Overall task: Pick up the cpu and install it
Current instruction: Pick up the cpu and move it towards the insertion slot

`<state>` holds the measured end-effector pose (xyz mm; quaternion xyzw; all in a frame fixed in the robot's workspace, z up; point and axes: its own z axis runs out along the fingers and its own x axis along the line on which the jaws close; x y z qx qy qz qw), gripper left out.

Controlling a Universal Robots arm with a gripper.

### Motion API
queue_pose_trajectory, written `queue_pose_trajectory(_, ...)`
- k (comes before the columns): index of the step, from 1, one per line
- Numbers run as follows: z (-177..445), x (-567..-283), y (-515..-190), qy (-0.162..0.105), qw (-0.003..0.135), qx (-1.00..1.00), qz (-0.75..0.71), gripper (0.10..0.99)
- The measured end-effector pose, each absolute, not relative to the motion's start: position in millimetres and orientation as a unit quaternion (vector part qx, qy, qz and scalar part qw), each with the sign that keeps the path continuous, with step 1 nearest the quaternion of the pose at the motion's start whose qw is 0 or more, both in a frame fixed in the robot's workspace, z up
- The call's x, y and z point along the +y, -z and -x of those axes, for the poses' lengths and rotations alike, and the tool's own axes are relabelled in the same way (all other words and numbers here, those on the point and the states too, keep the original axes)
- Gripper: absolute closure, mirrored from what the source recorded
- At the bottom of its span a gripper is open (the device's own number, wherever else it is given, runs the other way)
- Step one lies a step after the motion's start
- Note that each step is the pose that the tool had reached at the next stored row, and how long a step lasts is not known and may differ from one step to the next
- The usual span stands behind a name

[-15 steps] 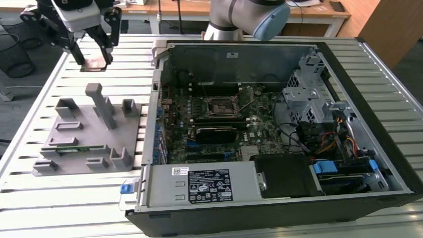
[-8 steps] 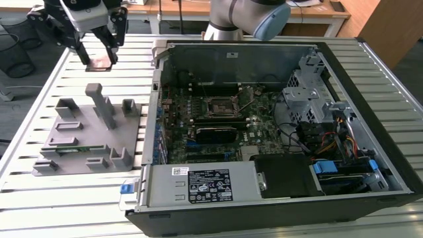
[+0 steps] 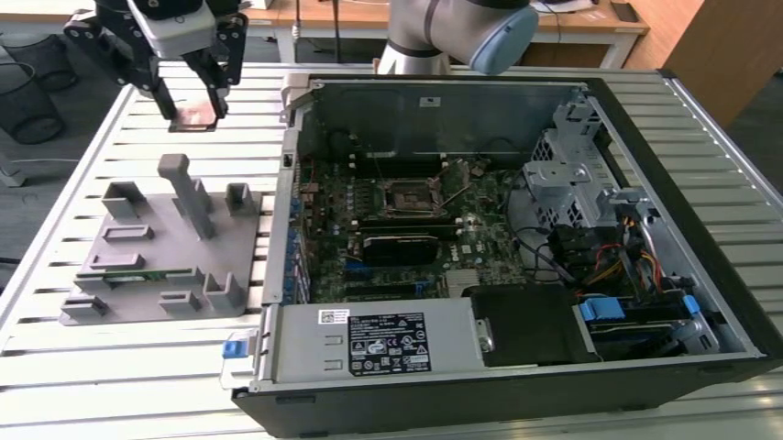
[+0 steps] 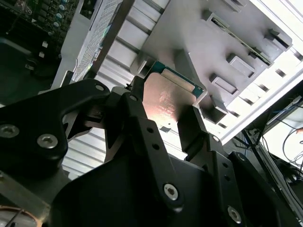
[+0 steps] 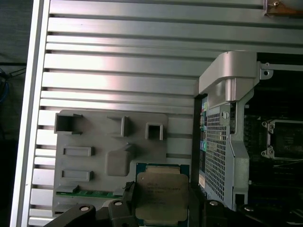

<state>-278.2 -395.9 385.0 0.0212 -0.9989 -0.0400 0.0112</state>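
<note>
The black two-fingered gripper (image 3: 196, 112), clamped on opposite edges of the small flat square silvery-topped cpu (image 5: 161, 194), does best to hold it level and squared to the dark metal-framed socket (image 3: 404, 194).

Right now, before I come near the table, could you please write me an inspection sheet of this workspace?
Surface: slatted metal table.
Job's things: cpu held in the air beyond the grey fixture; socket in the open computer case looks empty.
Clutter: green circuit strip in the fixture.
Grippers: gripper shut on the cpu.
Cables: coloured wires inside the case.
Surroundings: wire baskets beside the table.
</note>
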Motion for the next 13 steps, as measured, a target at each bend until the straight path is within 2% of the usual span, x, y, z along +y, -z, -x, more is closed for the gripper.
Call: queue_pose_trajectory(13, 262, -395, -385, 0.04, 0.011, -0.999, -0.021, 0.557)
